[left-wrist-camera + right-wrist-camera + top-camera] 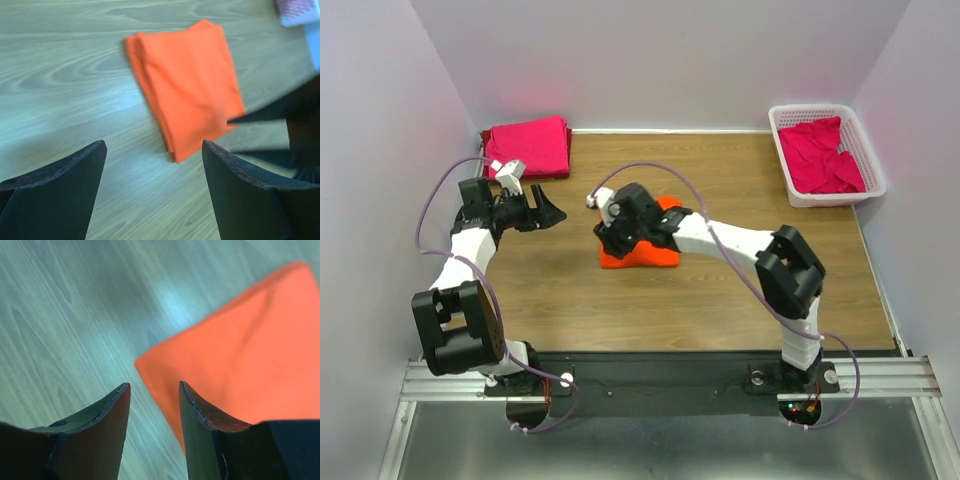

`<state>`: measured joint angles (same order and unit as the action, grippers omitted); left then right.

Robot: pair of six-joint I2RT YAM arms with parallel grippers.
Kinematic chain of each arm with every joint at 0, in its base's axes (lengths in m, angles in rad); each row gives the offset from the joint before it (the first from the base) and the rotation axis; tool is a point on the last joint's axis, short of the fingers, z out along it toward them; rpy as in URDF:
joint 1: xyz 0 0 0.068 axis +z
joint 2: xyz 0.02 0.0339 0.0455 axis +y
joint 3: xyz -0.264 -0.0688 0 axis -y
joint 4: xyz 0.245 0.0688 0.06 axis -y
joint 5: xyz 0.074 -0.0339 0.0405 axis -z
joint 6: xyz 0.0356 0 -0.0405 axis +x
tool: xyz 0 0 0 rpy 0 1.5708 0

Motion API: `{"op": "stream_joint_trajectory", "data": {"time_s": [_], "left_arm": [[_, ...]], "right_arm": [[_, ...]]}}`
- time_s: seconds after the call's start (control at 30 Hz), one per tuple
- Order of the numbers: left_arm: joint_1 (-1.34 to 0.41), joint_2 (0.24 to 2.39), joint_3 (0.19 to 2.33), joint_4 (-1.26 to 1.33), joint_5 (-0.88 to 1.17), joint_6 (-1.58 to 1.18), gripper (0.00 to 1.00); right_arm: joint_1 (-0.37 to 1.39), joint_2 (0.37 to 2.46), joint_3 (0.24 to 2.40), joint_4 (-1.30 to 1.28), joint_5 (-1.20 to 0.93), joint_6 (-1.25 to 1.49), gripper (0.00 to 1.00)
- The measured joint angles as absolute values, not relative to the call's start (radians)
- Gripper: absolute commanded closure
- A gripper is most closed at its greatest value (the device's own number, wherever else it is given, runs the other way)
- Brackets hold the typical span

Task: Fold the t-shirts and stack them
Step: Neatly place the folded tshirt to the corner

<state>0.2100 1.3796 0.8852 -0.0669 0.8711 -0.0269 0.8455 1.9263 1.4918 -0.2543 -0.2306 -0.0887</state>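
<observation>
The orange t-shirt is matt, soft cloth on a smooth wood-grain table with a faint sheen, the basket at two o'clock is white lattice plastic, and the right gripper has matt black fingers.

Setting: robot test cell, laboratory type.
Evidence:
- Wood-grain table boxed in on three sides by plain white panels.
- Aluminium rail along the near edge, carrying two bolted arm bases.
- Left arm and right arm, black and white, each trailing a lilac cable.
- Small lit indicators at the right base.
- Staged props: white lattice basket, folded magenta-pink t-shirts, orange t-shirt.
</observation>
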Motion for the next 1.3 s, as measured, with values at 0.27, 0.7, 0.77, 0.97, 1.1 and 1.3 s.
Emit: {"op": "stream_joint_trajectory", "data": {"time_s": [0.27, 0.7, 0.77, 0.97, 1.1, 1.3], "left_arm": [[0.218, 1.422, 0.904, -0.115, 0.727, -0.065, 0.1], [0.218, 1.443, 0.849, -0.08, 0.676, -0.095, 0.09], [0.217, 1.443, 0.813, -0.062, 0.675, -0.118, 0.09], [0.19, 1.482, 0.73, 0.027, 0.696, -0.24, 0.09], [0.136, 1.536, 0.704, 0.136, 0.71, -0.396, 0.09], [0.046, 1.596, 0.701, 0.29, 0.677, -0.599, 0.09]], "right_arm": [[0.965, 2.071, 1.549, -0.285, -0.063, -0.163, 0.51], [0.977, 2.168, 1.6, -0.275, 0.038, -0.171, 0.93], [0.977, 2.168, 1.6, -0.271, 0.046, -0.169, 1.0], [0.966, 2.146, 1.587, -0.282, 0.014, -0.155, 0.99], [0.944, 2.117, 1.587, -0.289, -0.037, -0.125, 0.99], [0.907, 2.086, 1.589, -0.287, -0.098, -0.082, 0.99]]}}
